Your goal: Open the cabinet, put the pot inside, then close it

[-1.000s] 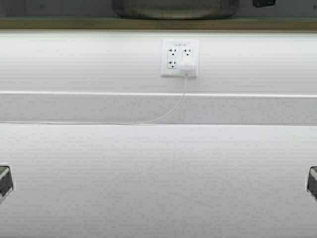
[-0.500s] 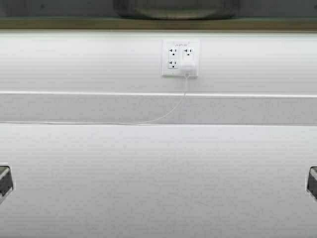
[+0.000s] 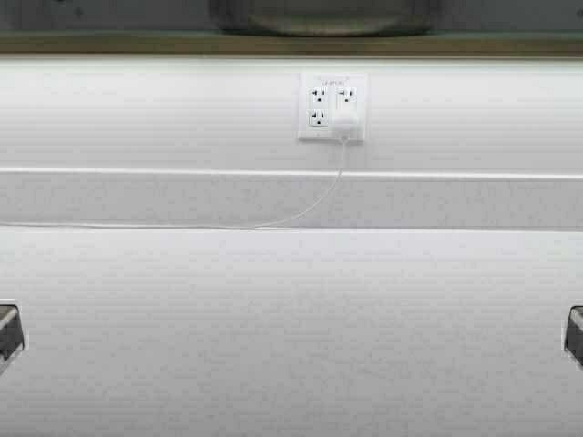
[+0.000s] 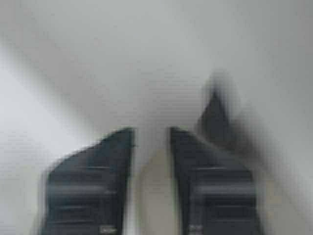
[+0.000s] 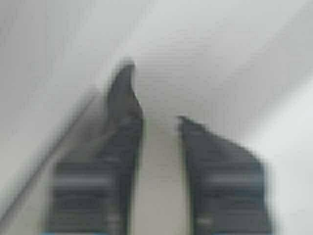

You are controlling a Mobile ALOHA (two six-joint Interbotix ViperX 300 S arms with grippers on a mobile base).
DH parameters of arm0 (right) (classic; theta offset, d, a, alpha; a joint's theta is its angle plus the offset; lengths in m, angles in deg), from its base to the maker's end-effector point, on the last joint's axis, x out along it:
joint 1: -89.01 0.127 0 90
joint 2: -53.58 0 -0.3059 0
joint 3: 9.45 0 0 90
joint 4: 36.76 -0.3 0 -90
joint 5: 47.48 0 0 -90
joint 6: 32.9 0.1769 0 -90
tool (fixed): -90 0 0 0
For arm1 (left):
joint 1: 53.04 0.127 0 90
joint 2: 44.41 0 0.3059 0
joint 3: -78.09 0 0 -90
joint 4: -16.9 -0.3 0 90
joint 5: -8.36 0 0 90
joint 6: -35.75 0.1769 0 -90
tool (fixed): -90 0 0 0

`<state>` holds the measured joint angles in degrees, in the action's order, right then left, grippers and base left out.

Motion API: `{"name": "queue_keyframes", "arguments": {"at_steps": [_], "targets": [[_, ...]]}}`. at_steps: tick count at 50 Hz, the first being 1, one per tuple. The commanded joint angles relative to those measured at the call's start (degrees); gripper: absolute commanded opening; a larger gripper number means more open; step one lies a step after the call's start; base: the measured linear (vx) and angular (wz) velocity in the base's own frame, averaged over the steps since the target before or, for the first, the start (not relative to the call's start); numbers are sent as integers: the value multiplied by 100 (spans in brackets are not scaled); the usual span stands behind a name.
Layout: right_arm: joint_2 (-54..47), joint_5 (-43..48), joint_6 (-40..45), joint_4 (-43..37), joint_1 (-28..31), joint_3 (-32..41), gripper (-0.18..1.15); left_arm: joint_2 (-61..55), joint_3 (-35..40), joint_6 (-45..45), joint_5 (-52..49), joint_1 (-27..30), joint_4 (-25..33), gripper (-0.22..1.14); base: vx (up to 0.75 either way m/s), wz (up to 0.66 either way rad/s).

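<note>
The pot [image 3: 323,16] shows only as a rounded steel underside at the top centre of the high view, sitting just above the cabinet's lower edge [image 3: 182,43]. The cabinet doors are out of view. My left gripper [image 4: 151,129] is open, dark fingers [image 4: 98,186] apart over a pale surface. My right gripper [image 5: 159,120] is open in the same way. A beige strip lies between each pair of fingers; I cannot tell what it is. Neither gripper's tips show in the high view.
A white wall outlet [image 3: 332,106] holds a plugged charger whose cable [image 3: 301,211] trails left along the backsplash. The white countertop [image 3: 291,337] fills the lower half. Dark arm parts sit at the left edge [image 3: 7,332] and right edge [image 3: 574,332].
A dark part at the top right edge of the high view one second ago has gone out of sight. The outlet and pot have shifted very slightly to the right.
</note>
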<state>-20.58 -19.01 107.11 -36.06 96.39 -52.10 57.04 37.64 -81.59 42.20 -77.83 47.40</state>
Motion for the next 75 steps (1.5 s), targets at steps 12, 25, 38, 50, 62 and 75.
{"name": "queue_keyframes", "arguments": {"at_steps": [12,25,38,50,62,75], "targets": [[1784,-2443,-2628,598,686,-501,11,844,-703,2364,-633,-976,-53,10,-1,0],[2048,-3753,-3296,554,1274,-554,7,888,-800,3401,-1283,-1160,-53,5,-10,-1],[1881,-3771,-3322,589,1274,-545,7,853,-870,3762,-1389,-1160,-53,5,-19,-5],[1318,-3709,-3287,571,1274,-281,7,861,-791,4122,-1503,-1125,-53,5,-18,-6],[1301,-3647,-3270,536,1274,-299,7,844,-853,4254,-1617,-1090,-53,5,-21,2],[1310,-3735,-3331,589,1274,-316,7,984,-817,4271,-1942,-563,-53,4,-20,2]]}}
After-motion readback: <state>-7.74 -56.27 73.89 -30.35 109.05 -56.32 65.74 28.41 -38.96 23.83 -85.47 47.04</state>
